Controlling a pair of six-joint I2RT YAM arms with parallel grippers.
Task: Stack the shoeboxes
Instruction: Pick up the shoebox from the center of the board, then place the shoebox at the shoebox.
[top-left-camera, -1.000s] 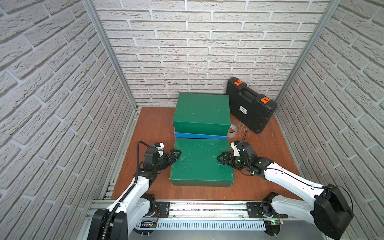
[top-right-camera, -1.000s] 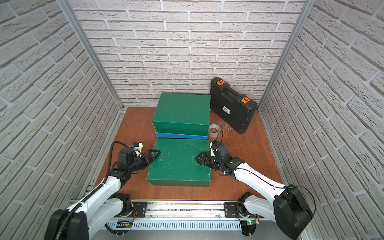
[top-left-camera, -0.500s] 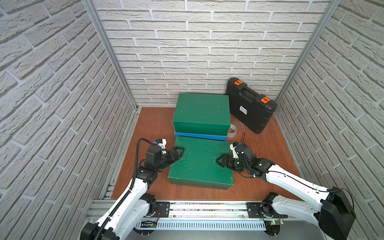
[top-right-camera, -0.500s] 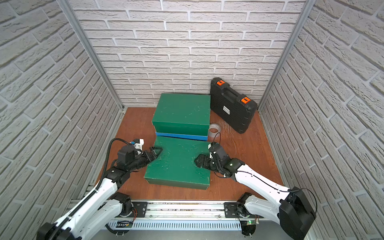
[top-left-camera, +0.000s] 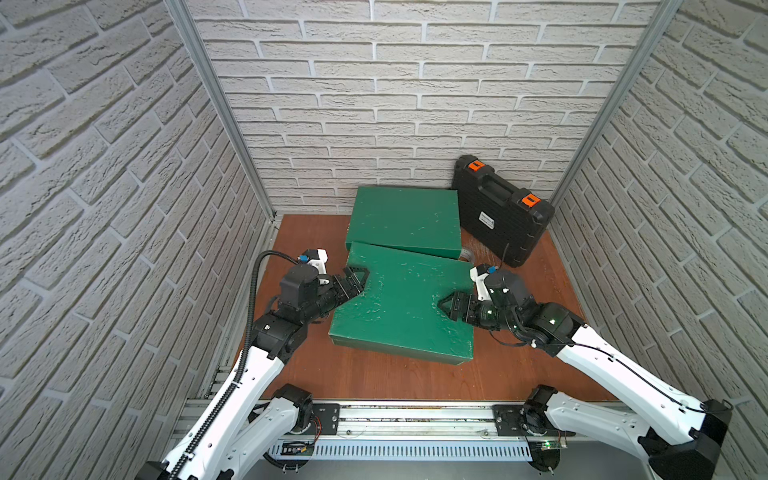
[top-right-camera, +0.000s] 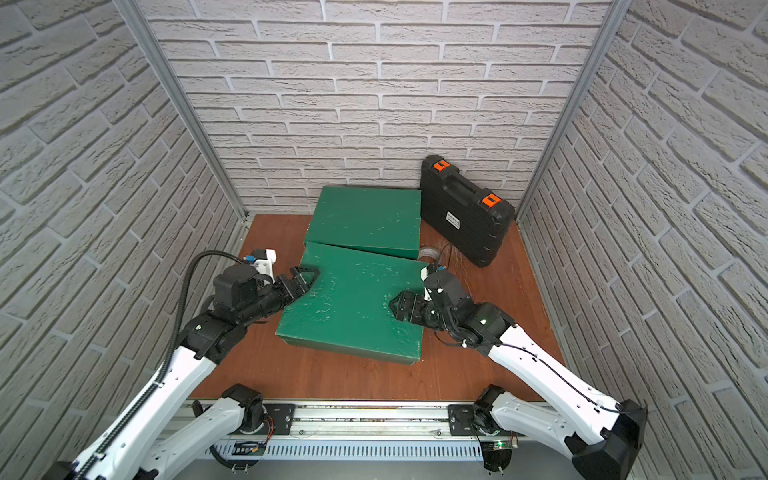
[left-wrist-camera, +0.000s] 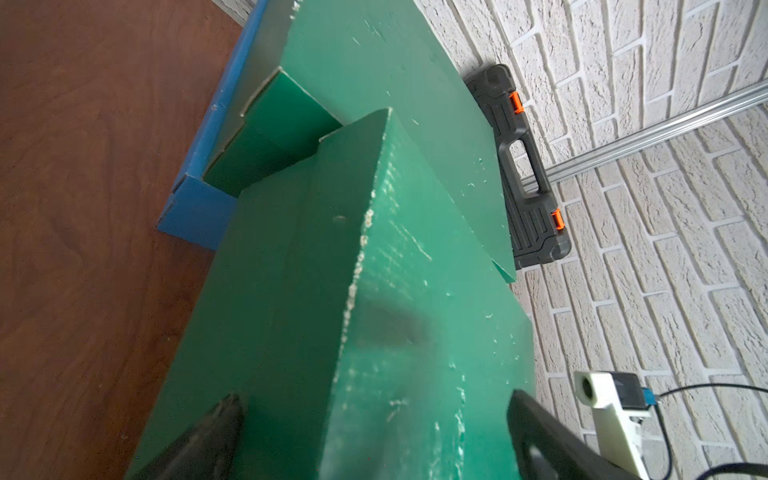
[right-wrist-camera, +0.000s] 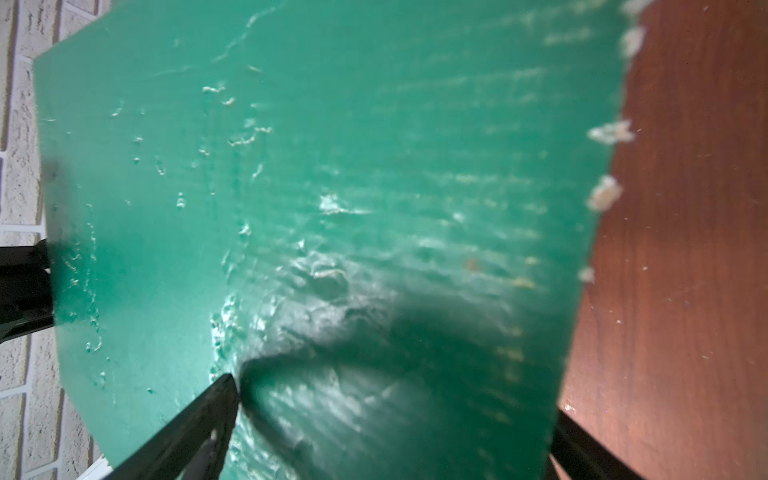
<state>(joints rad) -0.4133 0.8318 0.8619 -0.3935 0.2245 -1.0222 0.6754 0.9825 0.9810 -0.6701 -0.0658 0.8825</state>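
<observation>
both left fingers (top-left-camera: 354, 281) and right fingers (top-left-camera: 451, 305), spread wide, gripped the near green shoebox (top-left-camera: 399, 316) at frame centre, tilted beside the far green shoebox (top-left-camera: 405, 220) atop the blue shoebox (left-wrist-camera: 195, 208); uneven lifting might drop it.

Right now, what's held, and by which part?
The near green shoebox, lifted: left gripper clamps one short end, right gripper the opposite short end.

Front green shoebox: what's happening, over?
Left gripper and right gripper clamp ends of the scuffed dark green cardboard shoebox. Far edge up near lid height of the rear green shoebox on bright blue box. Black plastic tool case stands clear.
</observation>
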